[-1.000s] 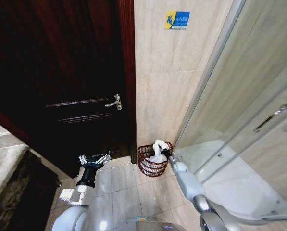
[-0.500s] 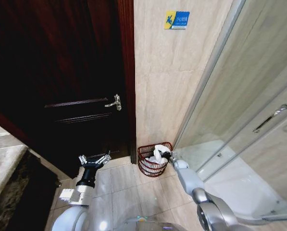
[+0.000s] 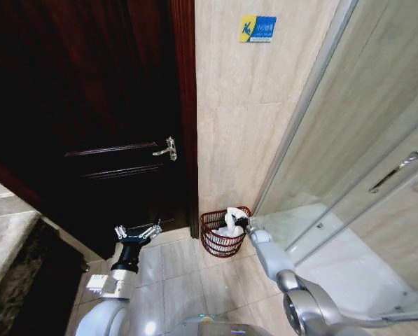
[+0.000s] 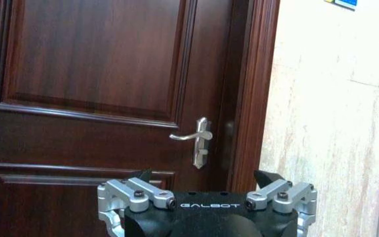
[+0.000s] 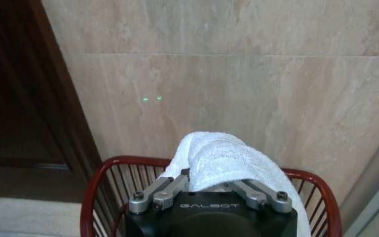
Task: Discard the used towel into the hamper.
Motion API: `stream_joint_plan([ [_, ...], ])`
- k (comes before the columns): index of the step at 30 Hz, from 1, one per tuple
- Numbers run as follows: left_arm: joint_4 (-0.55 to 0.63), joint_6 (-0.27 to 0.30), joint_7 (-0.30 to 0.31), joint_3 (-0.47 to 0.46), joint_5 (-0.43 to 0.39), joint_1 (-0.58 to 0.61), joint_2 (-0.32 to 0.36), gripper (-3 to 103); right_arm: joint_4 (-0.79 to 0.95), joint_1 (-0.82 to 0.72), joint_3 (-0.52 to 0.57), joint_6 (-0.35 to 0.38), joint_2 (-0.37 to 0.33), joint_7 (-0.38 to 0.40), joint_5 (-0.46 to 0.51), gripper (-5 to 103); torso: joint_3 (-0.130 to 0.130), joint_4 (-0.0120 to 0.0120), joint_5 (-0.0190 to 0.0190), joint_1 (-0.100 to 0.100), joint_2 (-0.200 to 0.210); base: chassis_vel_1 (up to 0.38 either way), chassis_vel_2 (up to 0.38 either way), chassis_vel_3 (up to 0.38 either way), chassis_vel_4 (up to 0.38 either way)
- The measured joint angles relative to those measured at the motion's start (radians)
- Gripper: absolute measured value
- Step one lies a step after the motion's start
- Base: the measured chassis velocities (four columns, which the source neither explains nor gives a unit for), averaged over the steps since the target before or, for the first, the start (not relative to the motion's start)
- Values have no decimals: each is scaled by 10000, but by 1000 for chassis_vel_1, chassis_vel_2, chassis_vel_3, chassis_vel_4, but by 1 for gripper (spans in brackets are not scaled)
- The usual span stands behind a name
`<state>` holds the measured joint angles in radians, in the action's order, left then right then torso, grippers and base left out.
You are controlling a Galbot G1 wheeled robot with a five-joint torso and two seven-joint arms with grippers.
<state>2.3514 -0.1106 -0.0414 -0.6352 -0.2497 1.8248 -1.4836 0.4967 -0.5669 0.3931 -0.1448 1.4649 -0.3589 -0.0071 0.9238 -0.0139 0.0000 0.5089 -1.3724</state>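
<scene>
The hamper [image 3: 223,232] stood on the tiled floor [image 3: 187,266] against the beige marble wall [image 3: 251,126], in the corner between the dark wooden door [image 3: 89,126] and the glass shower screen [image 3: 363,140]. The right hand [image 3: 241,224] was positioned at the hamper's rim on the shower side, with its arm reaching forward and down. The white towel [image 3: 230,220] was bunched between the fingers of that hand and rose above the rim. In the right wrist view the towel [image 5: 226,160] draped over the hand [image 5: 209,190], whose fingers were closed around it, with the red wire rim of the hamper [image 5: 110,168] curving beneath. Whether the towel's lower end touched the hamper's bottom could not be determined, as the hand obscured it.

The left hand [image 3: 137,233] was held raised in front of the door, well apart from the hamper, fingers spread open and gripping nothing. In the left wrist view it [image 4: 206,180] faced the door's metal lever handle [image 4: 196,140].
</scene>
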Motion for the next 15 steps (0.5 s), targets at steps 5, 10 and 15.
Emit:
stream_joint_plan([
  [5,0,0,0,0,0,0,0,100,40,-103,32,23,-5,-141,-13,13,0,0,0,-3,-1,0,0,0,0],
  [10,0,0,0,0,0,1,0,100,208,-278,48,23,-51,-315,67,13,-1,0,1,-5,-1,-70,72,79,-85],
  [15,0,0,0,0,0,1,0,100,327,-565,114,-95,-109,-367,289,13,-1,0,2,-2,1,-176,162,162,-177],
])
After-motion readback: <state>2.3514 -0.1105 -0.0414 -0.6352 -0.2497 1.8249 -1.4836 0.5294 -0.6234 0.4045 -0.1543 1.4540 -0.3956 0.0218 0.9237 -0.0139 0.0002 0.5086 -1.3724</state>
